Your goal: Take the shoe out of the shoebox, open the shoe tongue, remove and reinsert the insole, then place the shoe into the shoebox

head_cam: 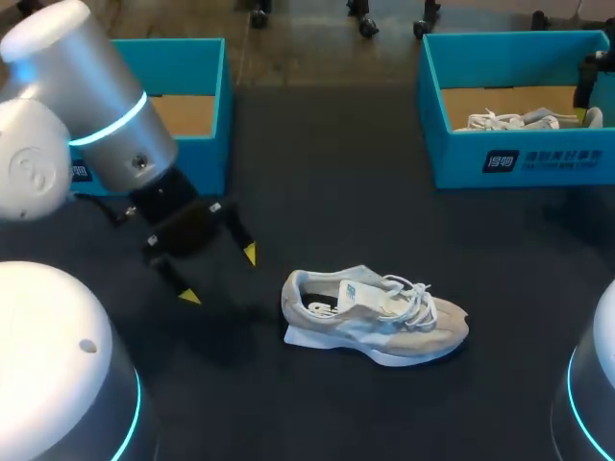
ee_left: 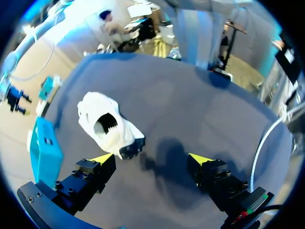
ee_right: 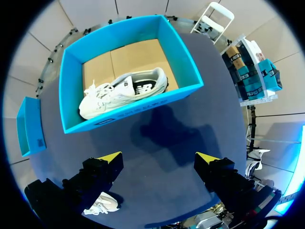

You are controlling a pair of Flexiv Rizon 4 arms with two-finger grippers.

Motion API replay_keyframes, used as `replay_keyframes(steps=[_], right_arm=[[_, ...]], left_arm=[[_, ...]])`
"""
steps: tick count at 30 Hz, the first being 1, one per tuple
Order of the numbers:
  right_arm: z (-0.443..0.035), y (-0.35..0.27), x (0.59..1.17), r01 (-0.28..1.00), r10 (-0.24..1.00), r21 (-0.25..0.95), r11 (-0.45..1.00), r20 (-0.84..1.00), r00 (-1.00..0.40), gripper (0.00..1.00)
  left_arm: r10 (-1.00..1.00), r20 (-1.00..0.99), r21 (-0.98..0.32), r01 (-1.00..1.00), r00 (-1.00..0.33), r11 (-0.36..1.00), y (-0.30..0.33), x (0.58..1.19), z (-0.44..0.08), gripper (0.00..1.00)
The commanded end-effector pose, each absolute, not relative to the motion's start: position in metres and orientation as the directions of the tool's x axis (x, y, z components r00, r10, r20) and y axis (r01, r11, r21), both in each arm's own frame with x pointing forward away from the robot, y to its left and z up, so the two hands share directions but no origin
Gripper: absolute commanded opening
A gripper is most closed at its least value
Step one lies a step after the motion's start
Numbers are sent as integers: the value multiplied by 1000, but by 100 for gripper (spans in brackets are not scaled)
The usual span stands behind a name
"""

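1. Grey-white laced sneaker [head_cam: 375,317] sits on its sole on the dark bench [head_cam: 336,192], mid-bench toward the near edge, toe pointing right, outside both boxes.
2. Left gripper [head_cam: 219,275]: fingers spread, holding nothing, just off the sneaker's heel, not touching.
3. Right gripper [ee_right: 158,158]: fingers spread, holding nothing, over the bench in front of the blue cardboard shoebox [ee_right: 138,109] at the far right corner.
4. A second white sneaker [ee_right: 124,90] lies in that box.
5. Another blue shoebox [head_cam: 183,46] sits at the far left corner.
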State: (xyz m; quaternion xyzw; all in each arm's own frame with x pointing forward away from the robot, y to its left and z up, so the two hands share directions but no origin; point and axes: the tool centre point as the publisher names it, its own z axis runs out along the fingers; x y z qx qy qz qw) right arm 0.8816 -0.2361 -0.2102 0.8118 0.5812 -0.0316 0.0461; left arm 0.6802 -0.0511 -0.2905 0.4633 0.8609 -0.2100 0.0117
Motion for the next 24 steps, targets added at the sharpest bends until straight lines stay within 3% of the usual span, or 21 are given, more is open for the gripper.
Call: replay_keyframes(steps=[1,4,6,8,10,16,18,19,24], right_arm=[[-211,-236,881,946,941,40,-320,-104,323,100],[-211,-236,881,946,941,40,-320,-104,323,100],[-211,-236,881,946,941,40,-320,-104,323,100],[-211,-236,881,946,941,40,-320,-104,323,100],[-211,-236,881,946,941,40,-320,-104,323,100],[-211,-236,881,946,941,40,-320,-104,323,100],[-211,-236,881,946,941,40,-320,-104,323,100],[-211,-236,881,946,941,40,-320,-104,323,100],[-211,-236,881,946,941,40,-320,-104,323,100]], left_arm=[[651,-217,-261,686,-727,679,-53,674,-297,100],[588,-33,-560,503,-808,659,-45,689,-316,100],[539,18,-673,389,-842,630,-39,694,-324,100],[578,68,-807,296,-813,512,-29,694,-326,100],[586,81,-865,235,-806,444,-24,692,-326,100],[604,149,-947,63,-783,316,-18,692,-328,100],[513,223,-896,34,-829,444,-22,690,-329,100],[431,231,-794,87,-872,602,-30,682,-327,100],[431,231,-794,87,-872,602,-30,682,-327,100]])
